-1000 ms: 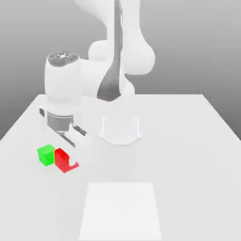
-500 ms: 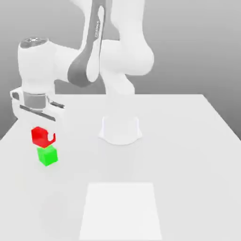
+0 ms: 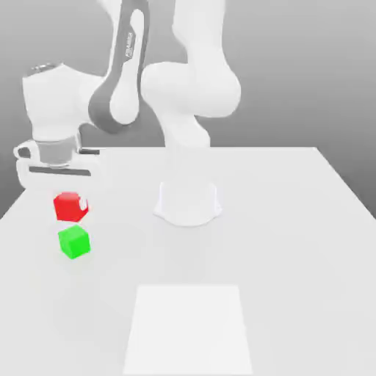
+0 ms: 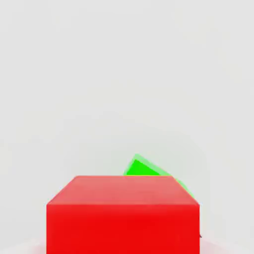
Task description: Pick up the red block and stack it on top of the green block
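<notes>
While your gripper (image 3: 71, 207) hangs at the exterior view's left above the white table (image 3: 294, 242), it is clenched on the red block (image 3: 70, 207), holding it clear of the surface. The green block (image 3: 74, 241) sits on the table right beneath, apart from the red one; the hand view shows it poking out behind the red block's edge.

Red block (image 4: 123, 214) up close — a corner of the green block (image 4: 141, 167) beyond its far edge
</notes>
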### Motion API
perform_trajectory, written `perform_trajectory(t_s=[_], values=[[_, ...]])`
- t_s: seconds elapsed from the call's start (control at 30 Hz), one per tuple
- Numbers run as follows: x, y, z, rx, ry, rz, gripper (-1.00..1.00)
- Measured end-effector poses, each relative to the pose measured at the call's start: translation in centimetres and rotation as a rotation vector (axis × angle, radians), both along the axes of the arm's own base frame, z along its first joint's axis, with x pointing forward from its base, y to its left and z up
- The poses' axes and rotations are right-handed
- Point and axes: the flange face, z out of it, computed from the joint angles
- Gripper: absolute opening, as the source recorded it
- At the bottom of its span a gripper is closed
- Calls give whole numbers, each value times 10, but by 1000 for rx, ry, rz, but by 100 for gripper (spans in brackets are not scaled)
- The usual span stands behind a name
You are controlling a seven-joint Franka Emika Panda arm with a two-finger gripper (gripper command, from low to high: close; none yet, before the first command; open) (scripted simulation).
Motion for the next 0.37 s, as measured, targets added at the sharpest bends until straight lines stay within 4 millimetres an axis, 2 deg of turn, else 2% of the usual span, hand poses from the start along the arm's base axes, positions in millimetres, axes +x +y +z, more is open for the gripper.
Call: perform_trajectory(t_s=[0.37], values=[[-5,-2,-35,-22,20,-8,-100]])
